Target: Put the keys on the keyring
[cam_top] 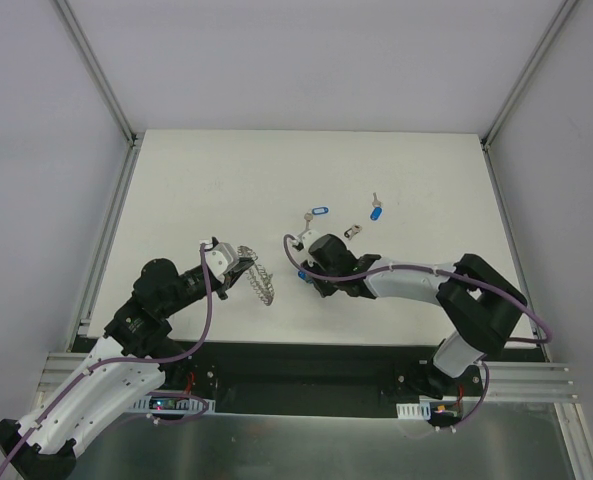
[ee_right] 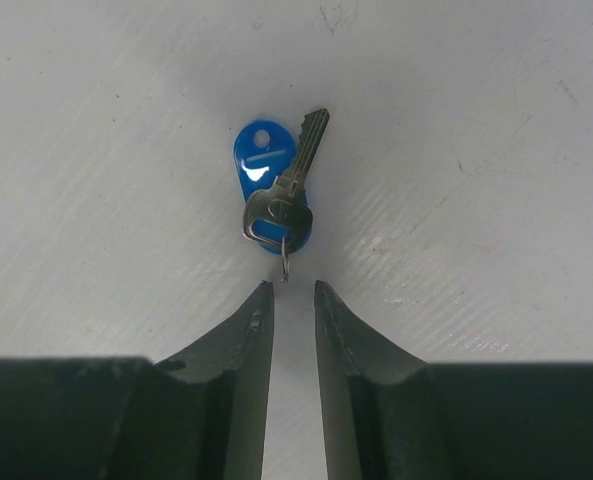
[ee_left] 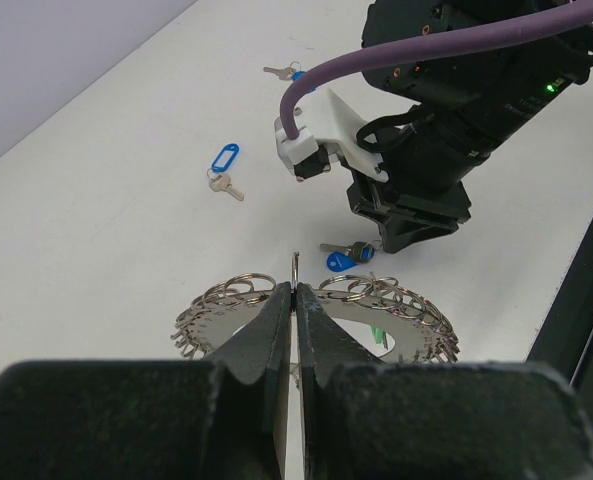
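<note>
My left gripper (cam_top: 244, 268) is shut on the keyring (cam_top: 263, 284), a flat grey disc rimmed with several small split rings. It holds the ring tilted on edge. In the left wrist view the shut fingertips (ee_left: 276, 300) pinch one thin ring at the rim of the keyring (ee_left: 406, 320). My right gripper (ee_right: 294, 290) is narrowly open, tips down at the table. Just ahead of them lies a silver key with a blue tag (ee_right: 276, 195), its small wire loop at the gap. That key (ee_left: 344, 258) lies just beyond the keyring, beside my right gripper (ee_left: 386, 240).
Three other keys lie farther back on the white table (cam_top: 196, 180): one with a blue tag (cam_top: 319, 212), one with a dark grey tag (cam_top: 353, 232), one with a blue tag (cam_top: 376, 212). The right arm's purple cable (ee_left: 376, 55) hangs above the near key.
</note>
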Available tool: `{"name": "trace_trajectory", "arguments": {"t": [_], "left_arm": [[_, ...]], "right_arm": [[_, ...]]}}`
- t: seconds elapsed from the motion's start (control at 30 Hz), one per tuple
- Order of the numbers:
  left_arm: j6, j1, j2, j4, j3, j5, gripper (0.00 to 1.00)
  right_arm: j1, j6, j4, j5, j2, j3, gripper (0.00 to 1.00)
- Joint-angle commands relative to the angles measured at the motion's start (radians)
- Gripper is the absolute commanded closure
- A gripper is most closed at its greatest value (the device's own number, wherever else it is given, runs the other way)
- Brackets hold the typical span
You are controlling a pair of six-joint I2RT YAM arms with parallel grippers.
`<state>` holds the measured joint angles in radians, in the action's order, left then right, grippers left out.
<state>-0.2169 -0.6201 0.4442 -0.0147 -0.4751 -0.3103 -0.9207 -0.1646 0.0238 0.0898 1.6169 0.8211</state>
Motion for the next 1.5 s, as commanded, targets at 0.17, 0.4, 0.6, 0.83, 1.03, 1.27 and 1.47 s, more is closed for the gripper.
{"name": "trace_trajectory", "arguments": {"t": [0.17,0.4,0.6,0.83,1.03,1.27,1.47], "left_arm": [[0.016,0.008,-0.002,0.048,-0.019,-0.019,1.0],[0.014,0.008,0.001,0.048,-0.02,-0.021,1.0],[0.016,0.008,0.001,0.048,-0.019,-0.023,1.0],[0.016,0.008,-0.001,0.048,-0.019,-0.019,1.0],[0.014,0.008,-0.004,0.048,-0.019,-0.018,1.0],[0.014,0.008,-0.009,0.048,-0.019,-0.018,1.0],[0.013,0.008,-0.013,0.048,-0.017,-0.015,1.0]], "right_arm": [[-0.003,0.007,-0.081,0.007,0.032,0.016,0.75],[-0.003,0.01,-0.076,0.014,0.035,0.01,0.77],[-0.003,0.019,-0.074,0.021,0.021,-0.011,0.77],[-0.004,0.049,-0.104,0.021,0.005,-0.054,0.77],[-0.007,0.08,-0.14,0.022,-0.026,-0.111,0.77],[-0.02,0.105,-0.191,0.053,-0.057,-0.171,0.76],[-0.021,0.105,-0.242,0.053,-0.026,-0.181,0.76]]}}
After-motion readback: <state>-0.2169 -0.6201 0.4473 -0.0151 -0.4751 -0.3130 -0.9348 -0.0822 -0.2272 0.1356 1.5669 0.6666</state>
